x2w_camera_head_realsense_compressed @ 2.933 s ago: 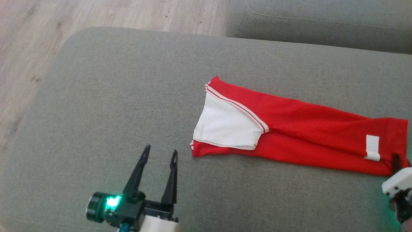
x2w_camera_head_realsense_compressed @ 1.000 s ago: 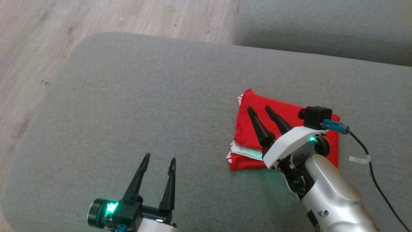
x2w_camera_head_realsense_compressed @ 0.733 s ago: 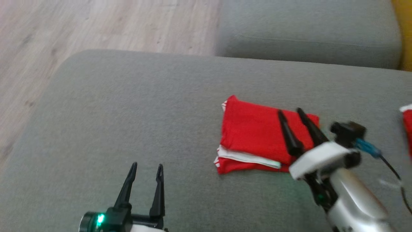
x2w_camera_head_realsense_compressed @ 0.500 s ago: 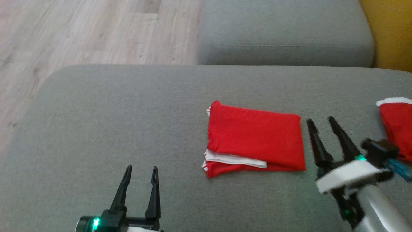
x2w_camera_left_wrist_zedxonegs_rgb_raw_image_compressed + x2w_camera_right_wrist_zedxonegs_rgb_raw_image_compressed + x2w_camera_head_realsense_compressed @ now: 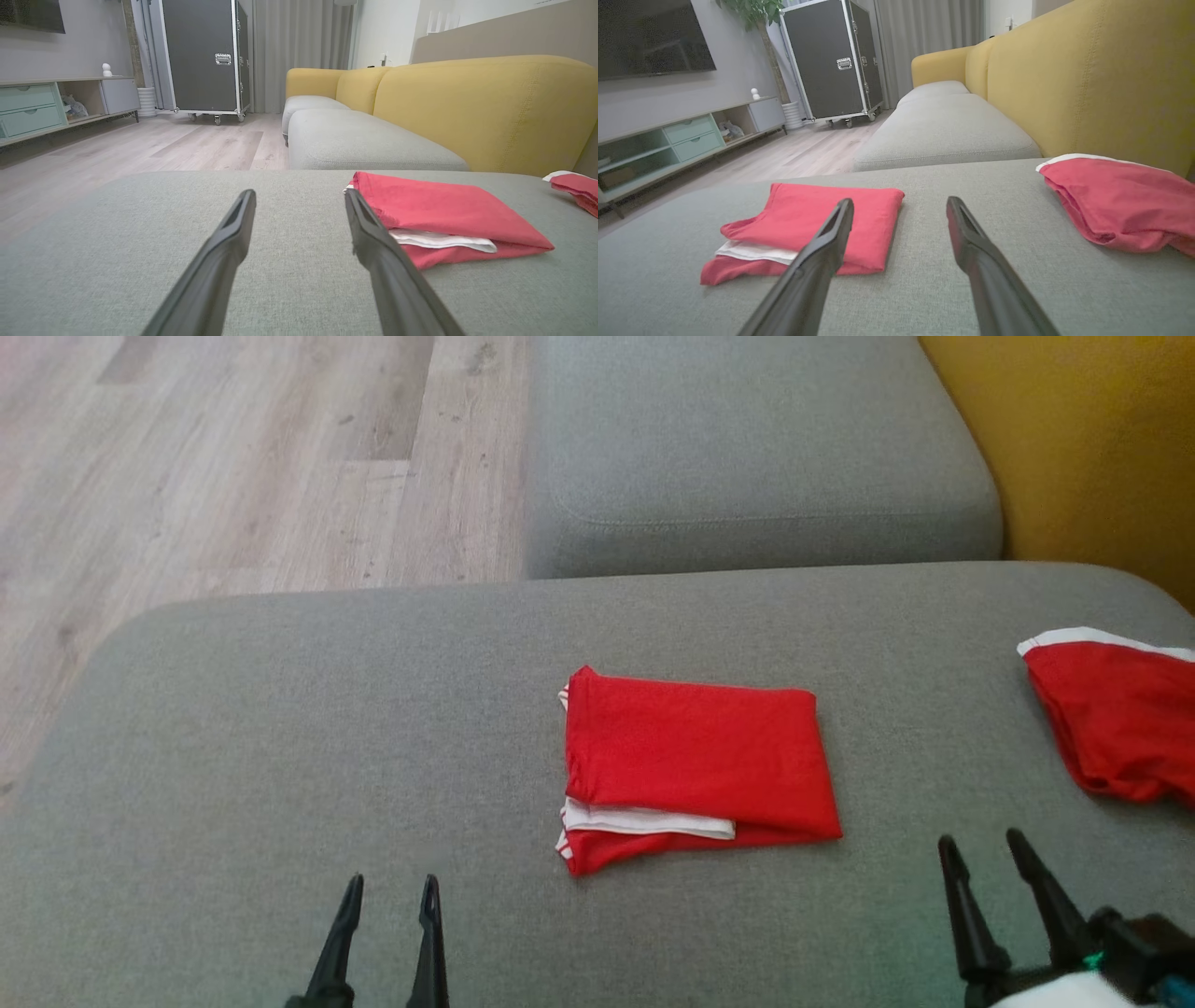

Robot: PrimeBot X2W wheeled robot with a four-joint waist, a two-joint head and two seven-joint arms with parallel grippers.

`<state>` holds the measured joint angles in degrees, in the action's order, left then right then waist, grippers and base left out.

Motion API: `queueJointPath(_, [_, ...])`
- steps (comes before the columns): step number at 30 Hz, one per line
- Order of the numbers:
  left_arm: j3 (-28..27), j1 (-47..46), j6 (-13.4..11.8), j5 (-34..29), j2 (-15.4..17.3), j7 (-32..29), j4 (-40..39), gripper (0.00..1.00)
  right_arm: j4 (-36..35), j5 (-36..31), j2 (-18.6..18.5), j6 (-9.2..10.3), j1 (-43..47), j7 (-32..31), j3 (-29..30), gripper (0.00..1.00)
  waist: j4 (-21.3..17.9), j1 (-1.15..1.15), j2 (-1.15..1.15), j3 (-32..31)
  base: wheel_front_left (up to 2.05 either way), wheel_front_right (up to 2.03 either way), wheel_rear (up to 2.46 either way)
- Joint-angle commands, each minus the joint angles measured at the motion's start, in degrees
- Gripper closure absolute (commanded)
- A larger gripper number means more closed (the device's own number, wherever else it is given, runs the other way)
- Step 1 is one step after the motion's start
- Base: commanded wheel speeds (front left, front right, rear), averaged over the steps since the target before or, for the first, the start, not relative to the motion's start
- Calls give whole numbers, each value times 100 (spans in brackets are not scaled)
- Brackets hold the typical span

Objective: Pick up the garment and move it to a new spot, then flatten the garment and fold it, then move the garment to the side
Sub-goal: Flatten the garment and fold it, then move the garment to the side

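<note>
Main worry here: if the right gripper (image 5: 980,845) is only pinching the top layer when it goes to slide the stack sideways, the fold is going to peel open, and a white layer is poking out at the near edge. Right now its fingers are standing wide apart, holding nothing and touching nothing. The left gripper (image 5: 390,887) is doing the same over the bare grey cushion (image 5: 280,728). Beyond and between them the folded garment (image 5: 695,756) is lying flat mid-cushion. Further right, another red garment (image 5: 1111,728) is sitting bunched near the yellow backrest (image 5: 1083,448), so dragging that way is risking a tangle.
</note>
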<state>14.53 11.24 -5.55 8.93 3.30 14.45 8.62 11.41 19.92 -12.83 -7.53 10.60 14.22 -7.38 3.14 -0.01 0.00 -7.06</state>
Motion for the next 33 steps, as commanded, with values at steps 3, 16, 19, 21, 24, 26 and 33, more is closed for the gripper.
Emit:
queueJointPath(3, [-244, -147, -22, -61, -42, 55, -140, 0, -208, -119, -31, 4, -59, 77, -111, 0, 4, 1, 0, -52, 0, 0, 0])
queueJointPath(16, [-288, -89, -50, -49, -42, 55, -116, 0, -193, -345, 173, 4, 2, 77, -84, 0, -5, 1, 0, -95, 0, 0, 0])
queueJointPath(19, [-294, -98, -50, -52, -42, 55, -104, 0, -182, -398, 217, 4, 3, 77, -53, 0, 12, 1, 0, -103, 0, 0, 0])
queueJointPath(21, [-299, -111, -55, -63, -42, 55, -94, 0, -170, -439, 243, 4, -10, 77, -32, 0, 14, 1, 0, -106, 0, 0, 0])
queueJointPath(24, [-300, -121, -57, -76, -42, 55, -90, 0, -162, -479, 254, 4, -28, 77, -30, 0, 10, 1, 0, -106, 0, 0, 0])
queueJointPath(26, [-307, -122, -63, -83, -42, 55, -91, 0, -164, -497, 263, 4, -39, 77, -24, 0, 1, 1, 0, -102, 0, 0, 0])
queueJointPath(33, [-296, -168, -63, -131, -42, 55, -125, 0, -166, -517, 291, 4, -86, 77, 28, 0, 12, 1, 0, -17, 0, 0, 0])
